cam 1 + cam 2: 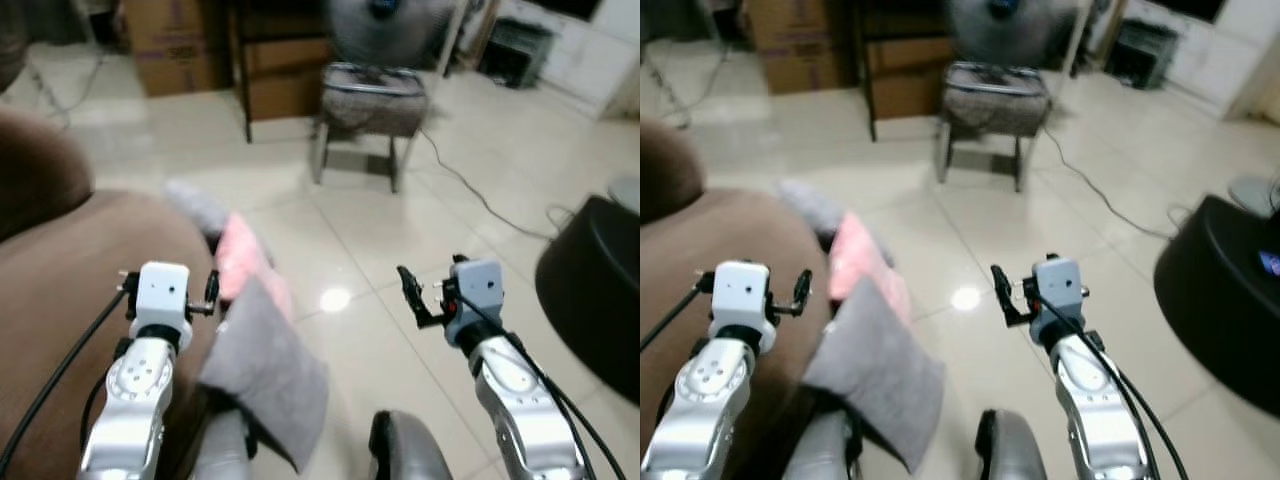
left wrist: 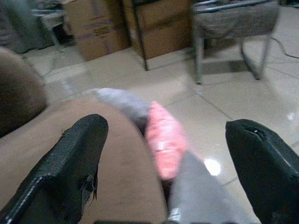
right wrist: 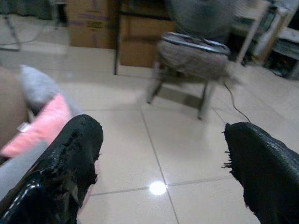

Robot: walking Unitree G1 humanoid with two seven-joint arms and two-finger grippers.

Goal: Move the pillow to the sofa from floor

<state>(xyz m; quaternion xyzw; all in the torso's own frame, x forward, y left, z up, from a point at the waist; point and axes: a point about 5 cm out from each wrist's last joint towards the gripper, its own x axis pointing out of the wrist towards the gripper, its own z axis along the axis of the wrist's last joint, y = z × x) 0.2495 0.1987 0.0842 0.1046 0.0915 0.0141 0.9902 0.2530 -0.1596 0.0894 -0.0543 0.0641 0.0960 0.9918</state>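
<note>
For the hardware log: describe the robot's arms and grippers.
Both arms are silver metal with rounded joint housings, each topped by a white boxy wrist block. Black cables run along them. The left gripper and right gripper each have two long, black, textured fingers.

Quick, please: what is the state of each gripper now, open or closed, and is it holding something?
Left gripper: open, holding nothing, above the brown sofa edge.
Right gripper: open, holding nothing, above the floor.

Glossy cream floor tiles [image 1: 400, 230] caught a bright spot of light. A metal-legged padded stool [image 1: 372, 100] stood far ahead, with a fan [image 1: 385, 25] behind it. Cardboard boxes [image 1: 175, 40] and a dark wooden shelf unit [image 1: 280, 70] lined the back, and a cable [image 1: 470, 185] trailed across the tiles.
</note>
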